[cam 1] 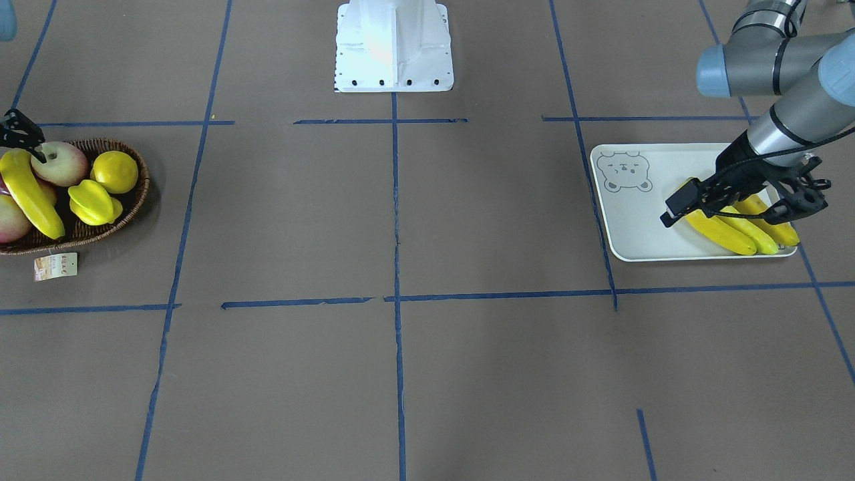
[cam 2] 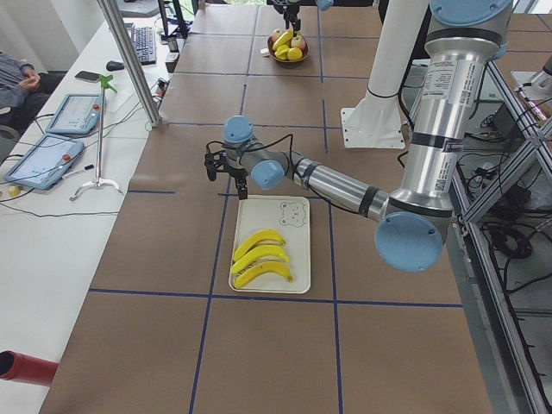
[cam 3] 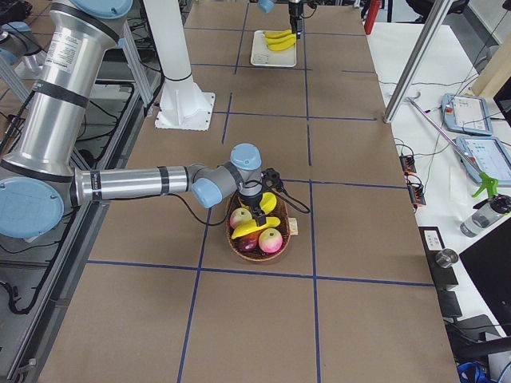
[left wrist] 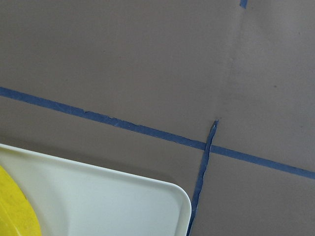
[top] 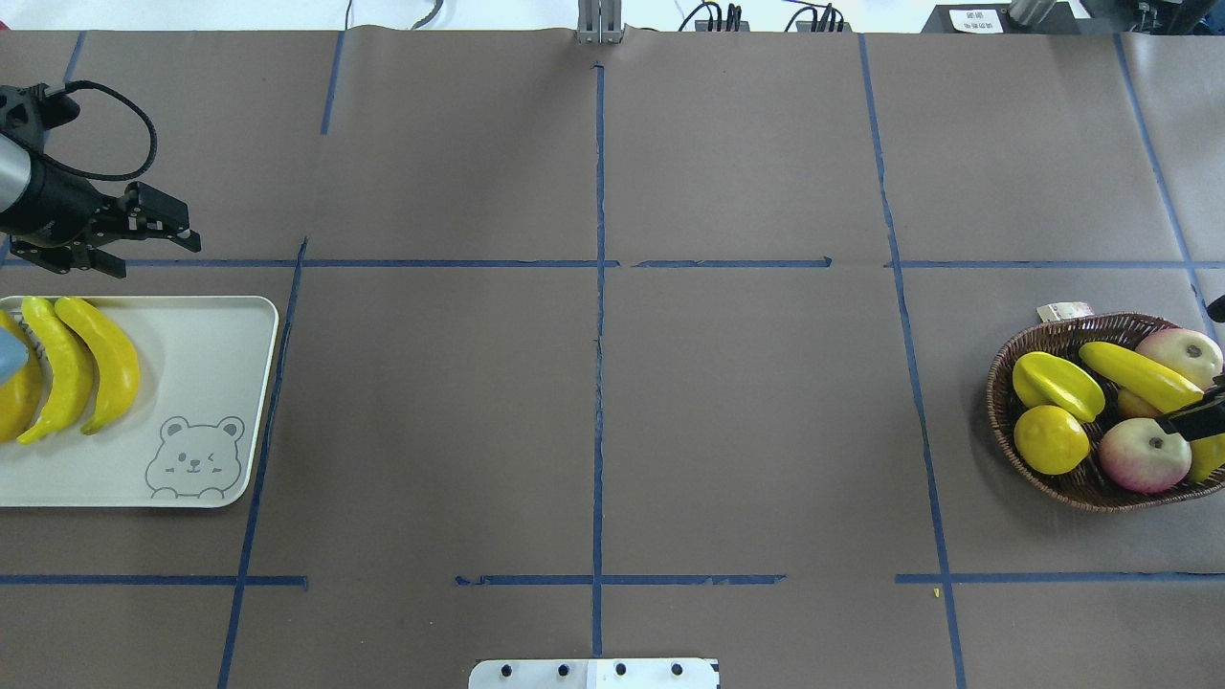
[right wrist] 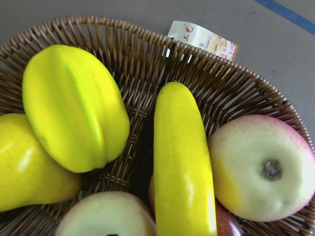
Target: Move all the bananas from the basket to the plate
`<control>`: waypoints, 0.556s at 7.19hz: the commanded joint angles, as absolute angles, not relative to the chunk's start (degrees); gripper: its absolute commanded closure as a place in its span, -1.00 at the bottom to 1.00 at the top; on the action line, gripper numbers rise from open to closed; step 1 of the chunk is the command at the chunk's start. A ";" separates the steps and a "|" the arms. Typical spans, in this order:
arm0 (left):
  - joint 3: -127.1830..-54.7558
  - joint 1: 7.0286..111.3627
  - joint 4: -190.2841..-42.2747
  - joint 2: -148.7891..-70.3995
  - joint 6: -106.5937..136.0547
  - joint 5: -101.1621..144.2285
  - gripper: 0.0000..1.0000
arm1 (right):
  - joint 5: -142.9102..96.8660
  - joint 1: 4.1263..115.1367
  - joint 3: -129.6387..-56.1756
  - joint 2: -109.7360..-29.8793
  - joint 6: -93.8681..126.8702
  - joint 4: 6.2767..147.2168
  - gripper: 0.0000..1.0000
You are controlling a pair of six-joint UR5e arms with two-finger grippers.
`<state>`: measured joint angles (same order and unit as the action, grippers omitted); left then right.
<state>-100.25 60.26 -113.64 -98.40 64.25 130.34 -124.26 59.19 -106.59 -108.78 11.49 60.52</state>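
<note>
Three bananas [top: 72,368] lie on the plate [top: 201,364]. One banana [top: 1139,375] sits in the basket [top: 997,392]. The left gripper [top: 161,255] hangs by the plate. Its fingers look apart, holding nothing. The right gripper [cam 1: 30,143] is over the basket; it is wide open.

My left arm [cam 2: 345,185] reaches out low and almost level, and its wrist bends so that the left claw [cam 2: 222,175] hangs pointing down, jaws apart with nothing between them. My right arm [cam 3: 136,182] stretches out flat on the other side with the wrist turned over, and the right claw [cam 3: 257,209] points steeply downward. Its jaws stand wide open.
</note>
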 commanded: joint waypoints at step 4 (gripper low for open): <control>-100.20 60.21 -113.64 -98.35 64.25 130.17 -0.99 | -124.72 59.15 -105.12 -108.28 11.60 60.64 -0.12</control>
<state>-100.27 60.21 -113.64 -98.35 64.25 130.24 -124.56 59.16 -105.15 -108.38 11.45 60.50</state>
